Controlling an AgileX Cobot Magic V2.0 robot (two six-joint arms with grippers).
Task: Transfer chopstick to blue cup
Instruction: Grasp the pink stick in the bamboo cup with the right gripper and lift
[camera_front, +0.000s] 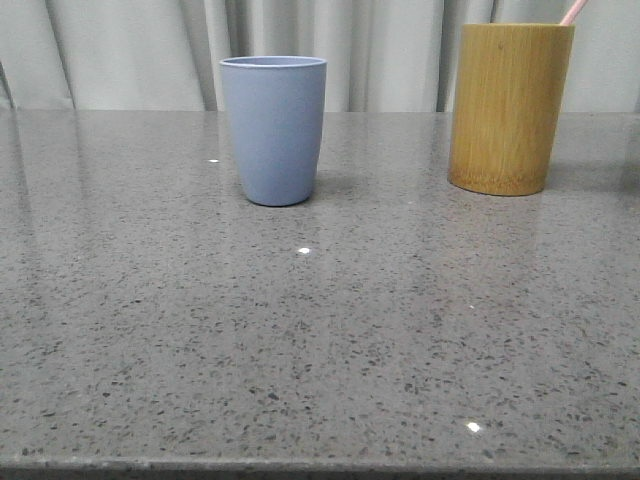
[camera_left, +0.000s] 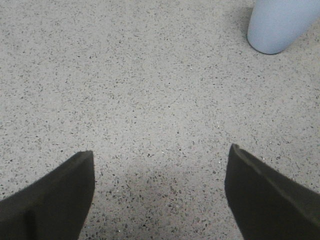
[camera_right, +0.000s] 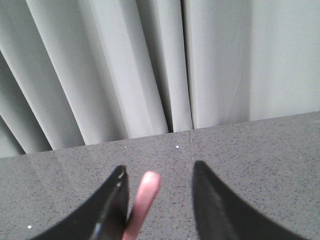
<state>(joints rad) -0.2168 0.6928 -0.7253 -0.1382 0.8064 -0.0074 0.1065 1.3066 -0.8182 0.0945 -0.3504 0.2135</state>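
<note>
Front view gives me the blue cup (camera_front: 273, 128) upright on the grey speckled table (camera_front: 300, 340), at about 11 o'clock from the table's centre, with the bamboo cylinder (camera_front: 509, 107) well apart at 2 o'clock; a pale pink tip of the chopstick (camera_front: 573, 11) pokes out of its rim. On my left wrist feed the left gripper (camera_left: 160, 187) hangs spread wide over bare stone. On the right wrist feed the right gripper (camera_right: 157, 192) is parted, the chopstick (camera_right: 143, 197) between its fingers, beside one finger (camera_right: 112, 205); I cannot tell whether they touch.
</note>
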